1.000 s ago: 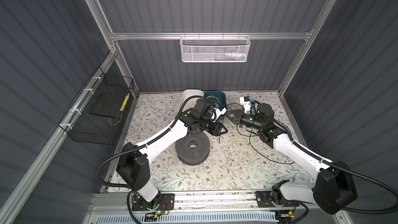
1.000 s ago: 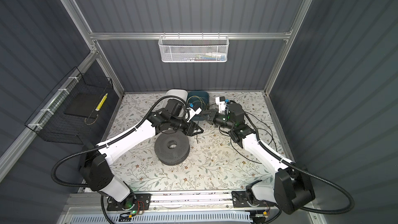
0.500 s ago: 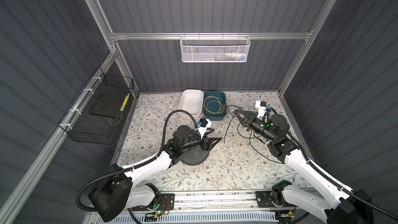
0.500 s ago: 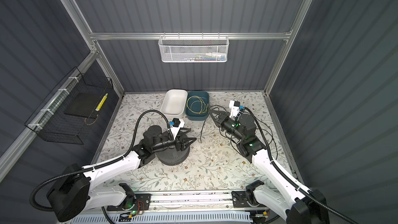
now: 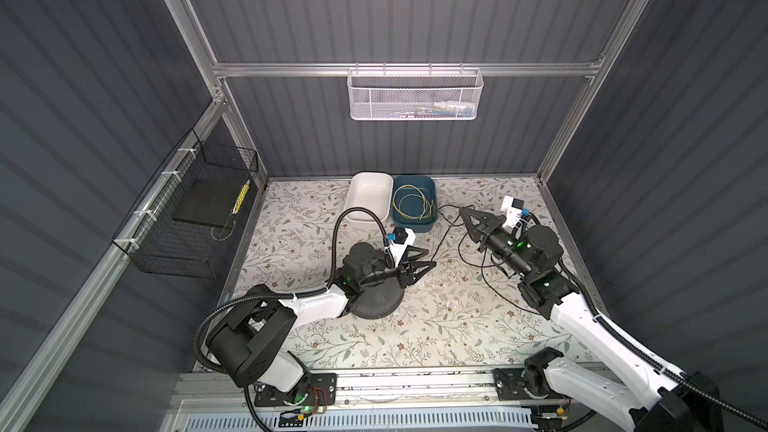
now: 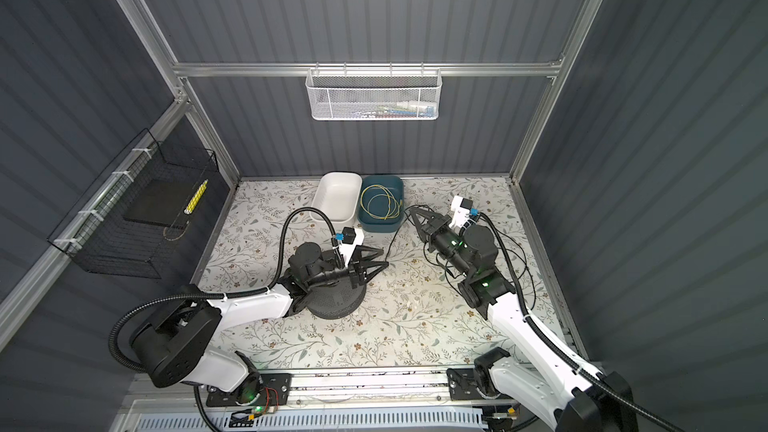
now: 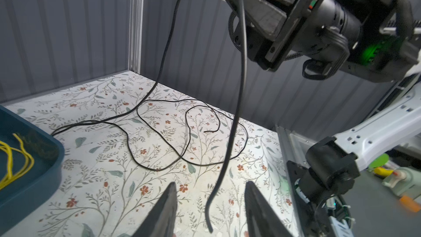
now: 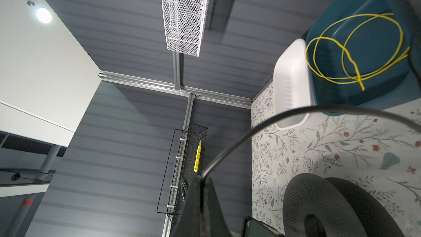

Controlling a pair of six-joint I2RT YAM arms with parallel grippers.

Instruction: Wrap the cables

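Both arms have drawn back from the far middle of the worktop (image 5: 415, 338), and the claws now stand apart.

- Left claw (image 5: 431, 257): over the black reel (image 5: 374, 309) at mid-worktop, fingers (image 7: 167, 210) spread, holding nothing.
- Cable (image 7: 245, 60): free tip dangles between those fingers, and the strand climbs steeply toward the right.
- Right claw (image 5: 465, 213): farther off toward the far right corner, pinched tight on that strand.
- Spare loops: slack along the right edge.

Judged: the left claw is nearest the tip.

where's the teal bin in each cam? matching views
Top view: teal bin back centre, right of the white tray.
Top view: teal bin, same spot.
Left wrist: teal bin, one corner only, cut by the frame.
Right wrist: teal bin mostly in view, beside the tray.
Shared landmark: yellow wire coil inside it.
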